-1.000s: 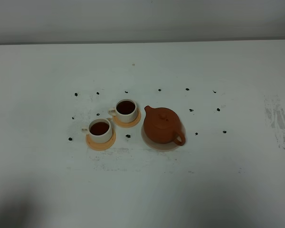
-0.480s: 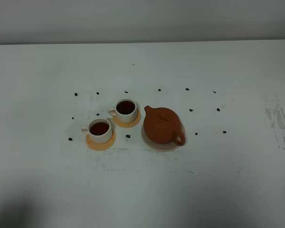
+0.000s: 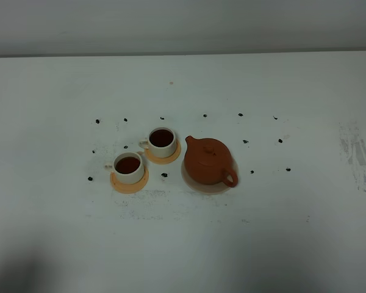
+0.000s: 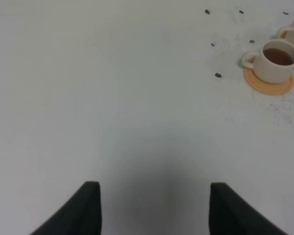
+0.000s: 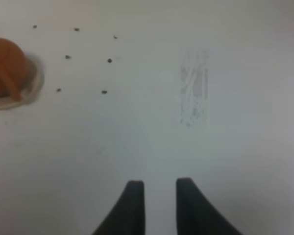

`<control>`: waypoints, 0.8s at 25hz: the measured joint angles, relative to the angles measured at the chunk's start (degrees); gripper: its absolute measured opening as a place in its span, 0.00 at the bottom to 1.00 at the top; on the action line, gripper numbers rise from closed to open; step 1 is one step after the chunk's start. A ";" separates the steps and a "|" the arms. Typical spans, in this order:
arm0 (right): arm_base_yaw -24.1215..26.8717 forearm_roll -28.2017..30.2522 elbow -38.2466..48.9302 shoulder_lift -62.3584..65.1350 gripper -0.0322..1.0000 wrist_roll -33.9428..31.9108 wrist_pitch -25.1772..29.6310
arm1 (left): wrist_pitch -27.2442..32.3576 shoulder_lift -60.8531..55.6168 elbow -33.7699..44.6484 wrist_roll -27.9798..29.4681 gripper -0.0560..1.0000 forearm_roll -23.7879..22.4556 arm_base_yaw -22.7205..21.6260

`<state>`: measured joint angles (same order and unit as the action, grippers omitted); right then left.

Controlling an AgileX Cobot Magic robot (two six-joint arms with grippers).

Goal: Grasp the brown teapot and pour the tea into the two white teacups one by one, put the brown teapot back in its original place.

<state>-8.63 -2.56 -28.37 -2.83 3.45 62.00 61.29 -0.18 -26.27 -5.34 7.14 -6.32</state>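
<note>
The brown teapot (image 3: 208, 162) stands upright on the pale beige round mat (image 3: 200, 188) at the table's middle, spout toward the cups. The two white teacups (image 3: 130, 176) (image 3: 163, 150) stand left of it on orange coasters, both holding dark tea. Neither gripper shows in the exterior view. In the left wrist view my left gripper (image 4: 154, 208) is open and empty over bare table, far from the nearer cup (image 4: 277, 63). In the right wrist view my right gripper (image 5: 159, 205) is empty, jaws a narrow gap apart, well away from the teapot (image 5: 5, 66).
Small dark specks (image 3: 241, 115) are scattered on the white table around the tea set. A grey scuffed patch (image 3: 357, 152) marks the right side, also in the right wrist view (image 5: 193, 93). The table's back edge runs along the top.
</note>
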 joint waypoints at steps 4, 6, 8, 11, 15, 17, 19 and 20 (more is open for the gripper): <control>0.00 3.60 0.00 0.12 0.21 -2.47 -0.30 | 0.00 0.00 0.00 0.00 0.54 0.00 0.00; 0.00 4.23 0.00 0.21 0.21 -2.71 -0.41 | 0.00 0.00 0.00 0.00 0.54 0.00 0.00; 0.00 4.23 0.00 0.30 0.21 -2.85 -0.41 | 0.00 0.00 0.00 0.00 0.54 0.00 0.00; 0.00 4.23 0.00 0.67 0.21 -3.06 -0.41 | 0.00 0.00 0.00 0.00 0.54 0.00 0.00; 0.00 4.23 0.00 3.07 0.21 -3.08 -0.48 | 0.00 0.00 0.00 0.00 0.54 0.00 0.00; 0.00 4.23 0.00 3.19 0.21 -3.08 -0.53 | 0.00 0.00 0.00 0.00 0.54 0.00 0.00; 0.00 4.28 0.00 3.19 0.21 -3.08 -0.54 | 0.00 0.00 0.00 0.00 0.54 0.00 0.00; 0.00 4.28 0.00 3.19 0.21 -3.08 -0.54 | 0.00 0.00 0.00 0.00 0.54 0.00 0.00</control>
<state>-8.63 1.72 -28.37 0.36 0.38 61.45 61.29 -0.18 -26.27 -5.34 7.14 -6.32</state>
